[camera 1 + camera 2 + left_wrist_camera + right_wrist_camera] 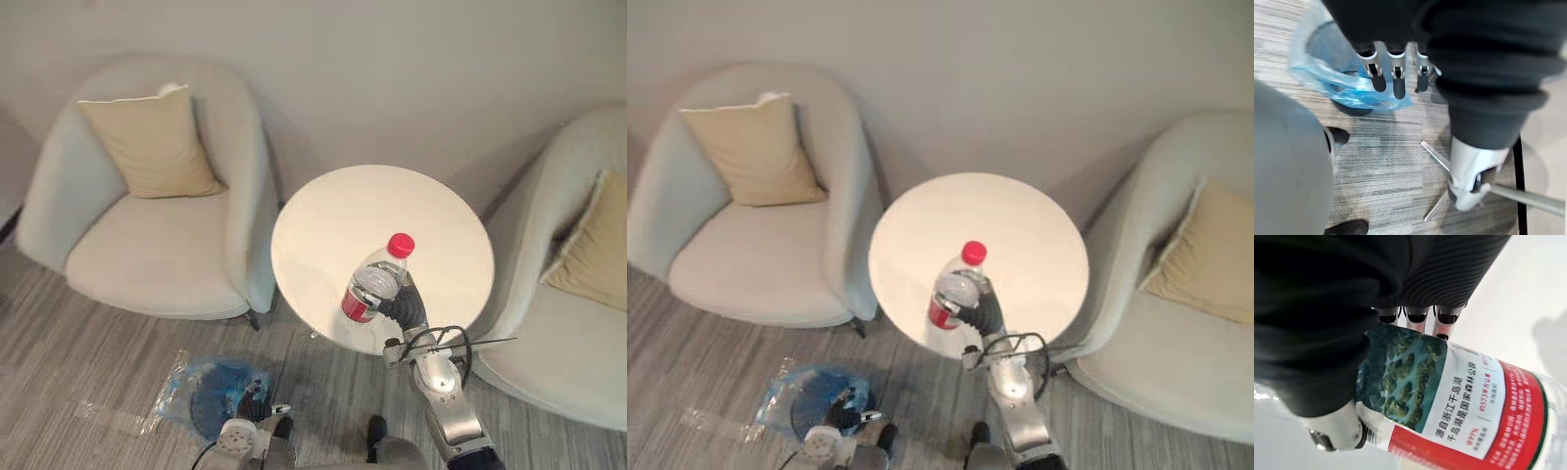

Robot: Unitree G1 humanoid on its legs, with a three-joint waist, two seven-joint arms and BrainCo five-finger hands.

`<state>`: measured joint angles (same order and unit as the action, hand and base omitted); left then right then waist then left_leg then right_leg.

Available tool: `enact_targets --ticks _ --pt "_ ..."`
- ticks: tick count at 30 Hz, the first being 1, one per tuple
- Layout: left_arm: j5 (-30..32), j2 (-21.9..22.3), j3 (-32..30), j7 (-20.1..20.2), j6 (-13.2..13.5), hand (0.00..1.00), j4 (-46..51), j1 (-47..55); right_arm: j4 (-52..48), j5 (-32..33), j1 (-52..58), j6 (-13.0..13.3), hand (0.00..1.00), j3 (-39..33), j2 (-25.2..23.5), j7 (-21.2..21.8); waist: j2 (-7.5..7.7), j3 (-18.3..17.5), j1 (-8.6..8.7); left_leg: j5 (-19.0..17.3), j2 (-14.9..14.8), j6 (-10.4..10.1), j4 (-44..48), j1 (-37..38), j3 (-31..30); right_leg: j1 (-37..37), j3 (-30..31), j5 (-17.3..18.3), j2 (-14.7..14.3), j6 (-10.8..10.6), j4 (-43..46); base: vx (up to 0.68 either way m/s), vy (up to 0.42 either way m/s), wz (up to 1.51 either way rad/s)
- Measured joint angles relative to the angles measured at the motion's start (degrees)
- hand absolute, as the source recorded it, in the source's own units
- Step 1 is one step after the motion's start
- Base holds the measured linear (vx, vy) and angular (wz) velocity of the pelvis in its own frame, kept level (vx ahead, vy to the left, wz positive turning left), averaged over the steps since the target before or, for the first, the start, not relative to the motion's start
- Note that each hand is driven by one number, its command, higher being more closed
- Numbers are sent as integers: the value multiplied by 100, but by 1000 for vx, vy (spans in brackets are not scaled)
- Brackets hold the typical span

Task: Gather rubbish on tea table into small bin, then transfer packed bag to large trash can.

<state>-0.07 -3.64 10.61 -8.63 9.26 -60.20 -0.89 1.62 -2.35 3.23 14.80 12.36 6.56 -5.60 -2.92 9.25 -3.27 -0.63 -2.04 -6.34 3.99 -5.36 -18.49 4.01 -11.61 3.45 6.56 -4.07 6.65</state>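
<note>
Red-capped bottle [375,286] is clamped by the curled right hand [405,305] at 6 o'clock on the worktop [333,220]; left hand [1395,81], fingers straight, holds nothing.

We find the round tea table [323,225] bare across its whole top except at the near edge, where our right hand [409,305] is curled round a water bottle [375,282]. The left armchair [147,259] and the right armchair [563,352] stand just beside the rim on either side, so room is tight there. On the floor, the blue-bagged small bin [211,392] stands open-mouthed by our straight-fingered left hand [1394,63], with the table's metal legs [1436,156] near it.
</note>
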Motion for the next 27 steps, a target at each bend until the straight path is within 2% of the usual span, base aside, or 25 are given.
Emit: enact_targets --ticks 2,3,4,5,6,7,8,9,10,11,13,15,17,18,19,21,23,24,25,26,27 --pt "22 7 5 2 -9 0 1 -14 117 -5 -17 -8 100 -42 -5 -40 20 6 45 426 115 320 110 -321 705 19 -40 72 30 143 -22 -86 -57 133" --pt "111 34 16 0 -8 0 30 -11 154 -7 -15 -18 100 -39 -26 -97 28 5 81 940 202 552 -200 -360 1222 29 -54 23 69 346 -53 -119 -55 139" --pt "120 34 25 0 -12 0 119 12 155 -7 -25 -16 100 -69 -24 -123 89 -8 98 1035 204 521 -492 -282 1625 42 -271 -26 213 341 -170 -148 -1 131" --pt "205 30 32 5 -32 0 102 -17 169 -7 -75 -26 100 -82 -21 -142 58 -7 92 677 79 526 -126 -282 2303 2 -554 -70 236 325 -168 -122 11 125" --pt "324 82 88 16 -68 0 101 13 164 -4 -67 -22 100 -129 -29 -234 88 -23 135 169 -43 617 335 -182 3092 -27 -860 -69 333 327 -116 -109 28 122" --pt "360 127 182 15 -71 0 100 17 160 -5 -72 -21 100 -192 -38 -273 94 -19 164 6 -96 610 409 -20 3429 -56 -1027 -75 392 318 -106 -58 22 134" --pt "418 200 254 31 -74 0 98 43 160 -4 -70 -22 100 -287 -50 -315 87 -24 226 -68 -143 516 277 197 3744 -109 -1242 -98 424 281 -110 -41 100 104" --pt "457 246 287 39 -74 0 99 44 160 -4 -79 -22 100 -342 -57 -349 72 -33 276 -85 -158 476 58 390 3865 -135 -1371 -113 417 247 -112 -33 134 111" --pt "520 282 331 62 -79 0 93 73 154 -5 -95 -20 100 -399 -73 -399 -35 -98 318 -70 -204 364 -480 595 3830 -161 -1547 -155 308 165 -162 -45 146 84" --pt "572 229 403 90 -89 0 87 77 182 -7 -80 -35 100 -458 -186 -421 66 -75 298 68 -154 331 -694 663 3766 -218 -1596 -256 302 131 -266 -83 145 76" --pt "681 87 487 129 -93 0 95 73 187 -12 -57 -36 100 -492 -422 -438 258 -130 294 141 -13 405 -768 657 3579 -388 -1481 -422 313 -1 -572 -92 146 40" --pt "718 -2 508 116 -89 0 95 110 292 -9 -162 -15 100 -390 -558 -441 291 -153 267 145 104 432 -800 781 3571 -532 -1381 -501 385 -68 -675 -44 105 4" --pt "784 -21 504 117 -82 0 89 135 587 0 -297 -3 100 -256 -564 -421 217 -146 237 115 203 520 -808 877 3535 -610 -1344 -509 473 -135 -631 -52 100 -2" --pt "786 -42 498 116 -79 0 83 139 685 2 -335 -8 100 -233 -601 -412 189 -123 239 84 235 553 -814 879 3525 -590 -1339 -415 541 -192 -486 -74 109 10" --pt "789 -44 499 115 -74 0 56 145 841 0 -327 -11 100 -205 -590 -397 142 -94 253 -16 305 615 -865 978 3481 -534 -1351 -142 699 -237 -81 -44 88 22" --pt "794 -59 497 111 -74 0 -9 139 937 -2 -284 -35 100 -203 -567 -383 163 -85 278 -64 429 656 -879 1056 3301 -470 -1336 154 919 -301 445 14 88 42" --pt "799 -113 501 110 -76 0 -21 139 912 -1 -235 -33 100 -207 -523 -350 243 -40 360 -147 540 689 -751 1045 2941 -353 -694 309 1025 -201 1045 89 48 75" --pt "793 -125 489 107 -69 0 -23 140 914 1 -201 -38 100 -208 -456 -334 245 -29 383 -183 538 720 -667 1021 2725 -185 -271 284 1019 -147 1502 135 36 109" --pt "781 -118 391 105 -66 0 -15 144 929 0 -182 -63 100 -208 -380 -275 225 -4 402 -188 452 774 -574 1080 2416 218 337 323 838 161 2279 147 5 108" --pt "762 -146 358 97 -70 0 -22 129 932 0 -180 -70 100 -221 -376 -245 185 26 428 -183 363 801 -513 1075 2296 238 519 522 646 67 2294 170 -73 97" --pt "720 -178 214 100 -76 0 -55 103 931 0 -215 -68 100 -204 -375 -189 223 44 408 -229 227 790 -438 1084 2149 314 690 702 319 47 2140 140 -99 68"
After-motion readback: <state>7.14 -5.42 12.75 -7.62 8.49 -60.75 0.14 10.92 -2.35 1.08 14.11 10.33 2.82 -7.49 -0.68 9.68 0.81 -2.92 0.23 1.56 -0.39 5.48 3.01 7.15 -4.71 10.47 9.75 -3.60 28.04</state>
